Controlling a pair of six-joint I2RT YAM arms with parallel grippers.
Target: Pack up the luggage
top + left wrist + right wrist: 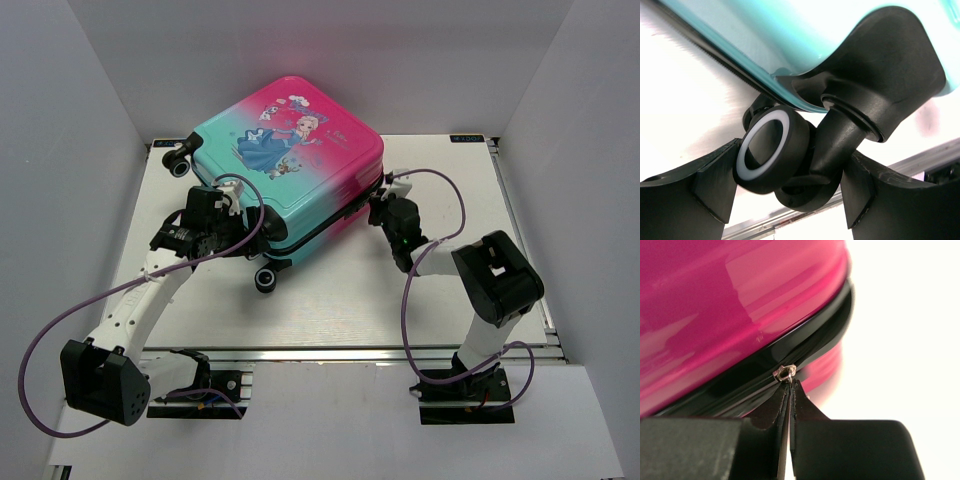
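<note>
The luggage (290, 150) lies closed on the table, its pink-to-teal shell with the princess print facing up and tilted. In the left wrist view its teal shell (790, 40) fills the top. A black caster wheel (772, 150) with a white ring hangs below it. My left gripper (790, 185) at the suitcase's left corner (222, 205) has a finger pressed on each side of that caster. My right gripper (385, 210) is at the pink right edge. In its wrist view it is shut (790, 385) on the thin zipper pull that hangs from the silver slider (785, 372) on the black zip band.
Two more wheels show, one at the back left (178, 160) and one at the front (266, 280). White walls close in the table (330, 310) on three sides. A metal rail (350, 352) runs along its near edge. Purple cables loop from both arms.
</note>
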